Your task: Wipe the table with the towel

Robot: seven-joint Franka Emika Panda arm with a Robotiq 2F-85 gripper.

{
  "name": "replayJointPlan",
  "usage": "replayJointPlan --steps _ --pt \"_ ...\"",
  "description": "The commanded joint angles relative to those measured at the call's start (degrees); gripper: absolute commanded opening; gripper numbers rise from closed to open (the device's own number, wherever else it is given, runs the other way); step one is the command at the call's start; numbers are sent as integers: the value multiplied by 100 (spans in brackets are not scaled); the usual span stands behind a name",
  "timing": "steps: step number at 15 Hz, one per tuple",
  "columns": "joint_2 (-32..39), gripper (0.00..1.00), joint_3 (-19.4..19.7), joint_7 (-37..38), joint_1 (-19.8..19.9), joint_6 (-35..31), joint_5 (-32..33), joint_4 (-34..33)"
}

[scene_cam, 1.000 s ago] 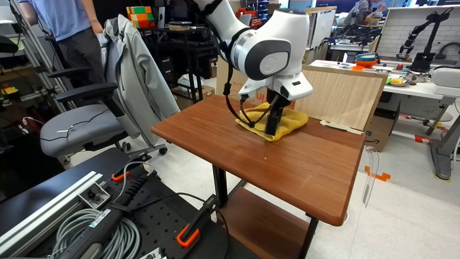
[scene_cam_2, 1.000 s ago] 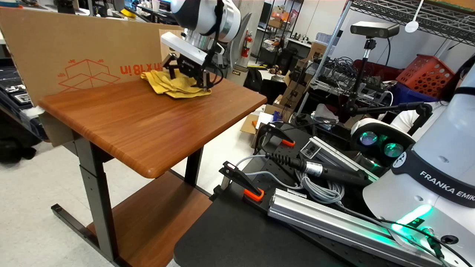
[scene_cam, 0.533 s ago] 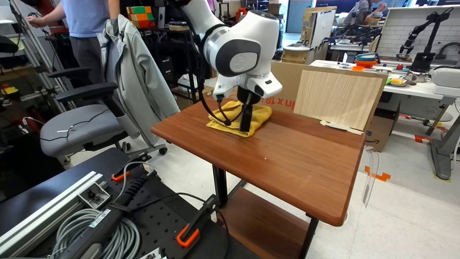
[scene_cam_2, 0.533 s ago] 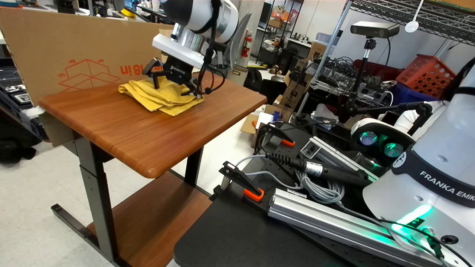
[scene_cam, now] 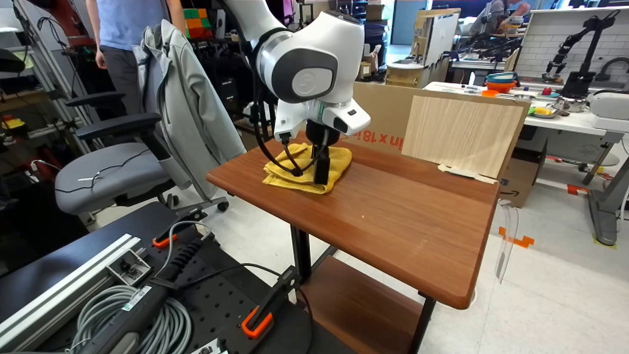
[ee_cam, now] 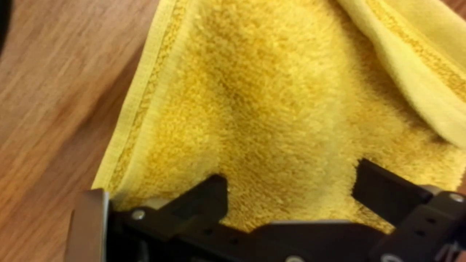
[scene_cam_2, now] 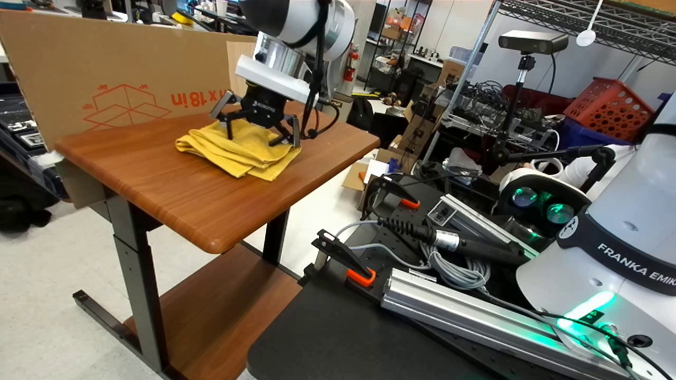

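A folded yellow towel (scene_cam: 297, 184) lies on the brown wooden table (scene_cam: 408, 216), in both exterior views (scene_cam_2: 240, 150). My gripper (scene_cam_2: 259, 140) is over the towel, fingers spread wide and pointing down. In the wrist view the towel (ee_cam: 273, 94) fills most of the picture. The two black fingertips there are well apart, with flat towel between them and the gripper (ee_cam: 291, 178). The right fingertip's edge looks sunk into the pile, so it seems to touch the towel. One finger is hidden in an exterior view (scene_cam: 322, 177).
A cardboard sheet (scene_cam_2: 132, 74) stands along one table edge, with a pale wood panel (scene_cam: 462, 135) against it. A grey chair with a jacket (scene_cam: 189, 93) stands beside the table. A black bench (scene_cam_2: 343, 327) holds clamps, cables and an aluminium bar. A person (scene_cam: 132, 39) stands behind the chair.
My gripper and the towel have slid together across the table, away from the wood panel toward the chair end, then slightly toward the black bench side. The fingers have stayed apart.
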State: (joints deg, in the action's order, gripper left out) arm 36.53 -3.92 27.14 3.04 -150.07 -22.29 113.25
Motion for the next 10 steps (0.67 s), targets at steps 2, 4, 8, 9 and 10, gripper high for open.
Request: replayJointPlan --steps 2,4,8,9,10 --pt "197 100 317 266 -131 171 -106 -316" --pt "392 100 552 642 -341 288 69 -454" --pt "501 100 618 723 -862 338 481 -178" --pt "437 100 571 663 -1022 306 620 -6" --pt "354 100 514 597 -1098 314 702 150"
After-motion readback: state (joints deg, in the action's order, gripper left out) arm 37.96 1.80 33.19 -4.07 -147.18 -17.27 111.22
